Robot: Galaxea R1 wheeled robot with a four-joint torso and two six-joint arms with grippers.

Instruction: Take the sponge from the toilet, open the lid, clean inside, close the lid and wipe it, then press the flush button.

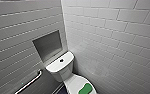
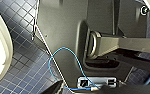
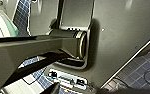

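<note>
The sponge (image 1: pixel 85 89) lies on the lid (image 1: pixel 74 83), robot-side of the flush button (image 1: pixel 61 60), long axis crosswise (right arm seems nearer); the left tool (image 2: pixel 53 88) and right tool (image 3: pixel 52 89) are fully open

A: Where's the bright green bean-shaped sponge (image 1: pixel 85 88)?
B: Bottom centre, on the white oval plastic lid (image 1: pixel 73 83).
A: The small round dark flush button (image 1: pixel 61 60)?
B: Mid-frame above it, on the white rectangular tank top (image 1: pixel 56 66).

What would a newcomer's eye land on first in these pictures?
The bright green sponge jumps out, lying on the closed white lid at the bottom of the head view. Behind it, the dark flush button dots the white tank top, below a grey wall niche.
</note>
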